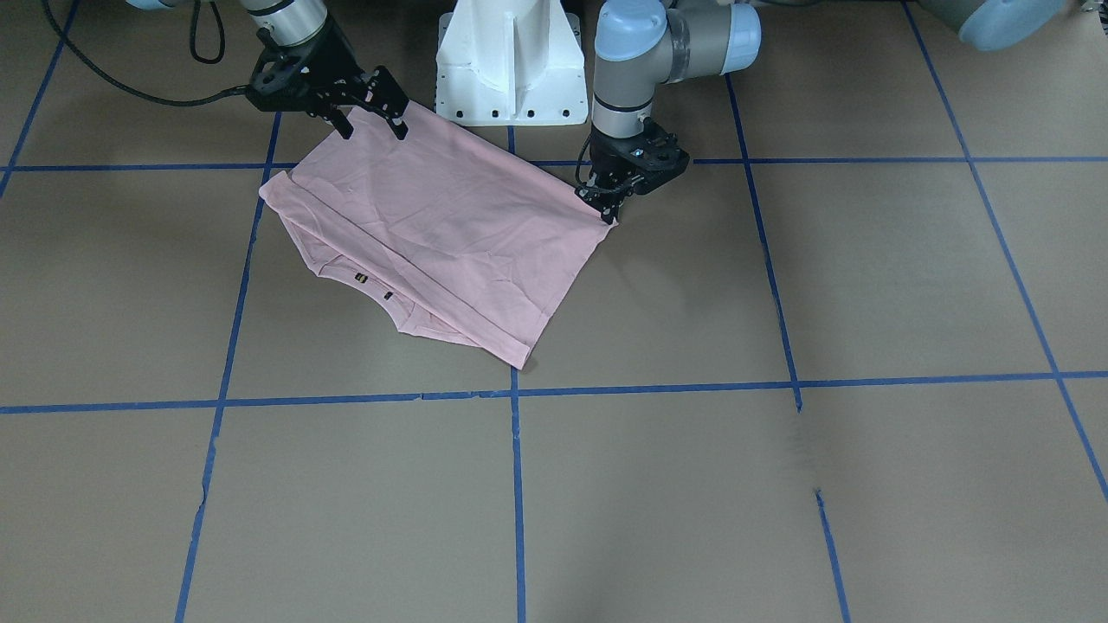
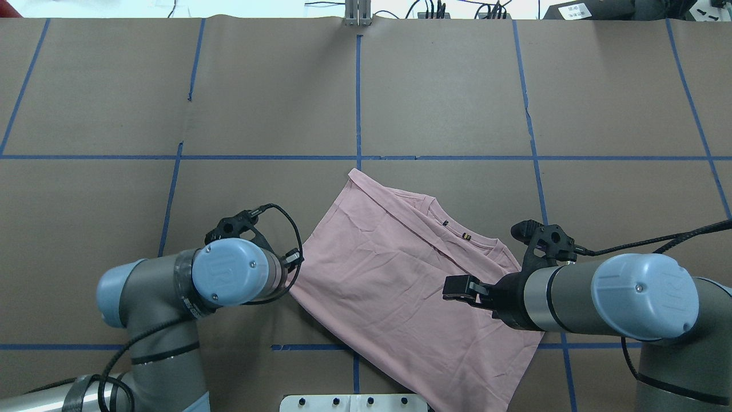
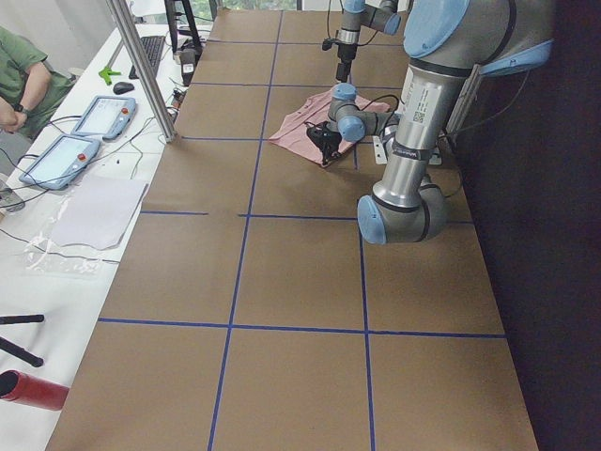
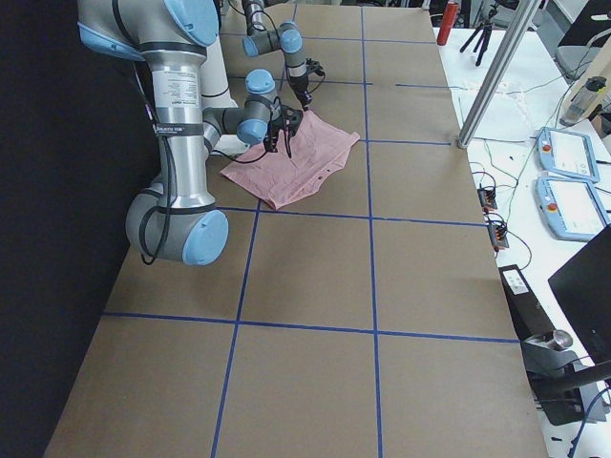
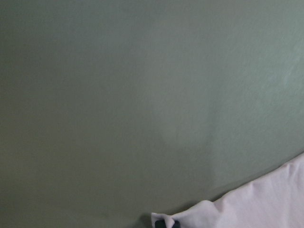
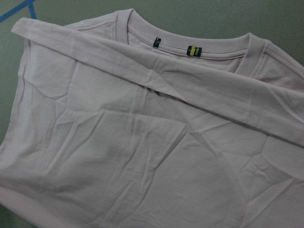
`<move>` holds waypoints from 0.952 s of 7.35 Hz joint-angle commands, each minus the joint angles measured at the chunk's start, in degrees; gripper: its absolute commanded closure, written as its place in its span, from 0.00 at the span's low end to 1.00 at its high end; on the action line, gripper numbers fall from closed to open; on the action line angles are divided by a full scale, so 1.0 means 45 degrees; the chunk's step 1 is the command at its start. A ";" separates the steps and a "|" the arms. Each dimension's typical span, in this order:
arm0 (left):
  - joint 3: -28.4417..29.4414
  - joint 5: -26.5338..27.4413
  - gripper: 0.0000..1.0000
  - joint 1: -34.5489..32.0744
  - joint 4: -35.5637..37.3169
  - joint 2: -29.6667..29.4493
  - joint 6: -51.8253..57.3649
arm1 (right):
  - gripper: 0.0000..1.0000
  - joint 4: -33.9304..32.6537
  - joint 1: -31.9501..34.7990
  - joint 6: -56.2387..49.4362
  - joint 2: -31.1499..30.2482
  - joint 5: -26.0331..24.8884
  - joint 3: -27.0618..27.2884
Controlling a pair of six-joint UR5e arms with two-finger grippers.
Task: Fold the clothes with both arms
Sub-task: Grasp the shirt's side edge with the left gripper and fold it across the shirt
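one folded pink t-shirt (image 1: 450, 225); two arms (image 2: 166, 280) (image 2: 572, 297); two neck labels (image 6: 157, 42) (image 6: 194, 50)

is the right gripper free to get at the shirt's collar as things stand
Probably yes: the right gripper hangs open and empty over the pink T-shirt, and the collar lies uncovered with nothing in between.

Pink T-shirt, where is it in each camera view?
Front-facing: T-shirt upper left of centre.
Overhead: T-shirt lower centre.
Exterior left: T-shirt top centre, far.
Exterior right: T-shirt upper left.
Left wrist: T-shirt bottom right corner.
Right wrist: T-shirt fills frame.
Shared landmark: white pedestal beside it.
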 commanded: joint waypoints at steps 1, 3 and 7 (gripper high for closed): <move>0.0101 -0.0048 1.00 -0.1292 -0.0039 -0.0106 0.1333 | 0.00 0.0000 0.0043 0.0000 0.0027 -0.0003 -0.0003; 0.2156 -0.0028 1.00 -0.2659 -0.1395 -0.1154 0.1945 | 0.00 0.0000 0.0122 0.0020 0.0027 -0.0022 -0.0003; 0.7126 -0.0048 1.00 -0.4031 -0.4548 -0.3911 0.3485 | 0.00 0.0000 0.0258 0.0059 -0.0012 -0.0235 -0.0275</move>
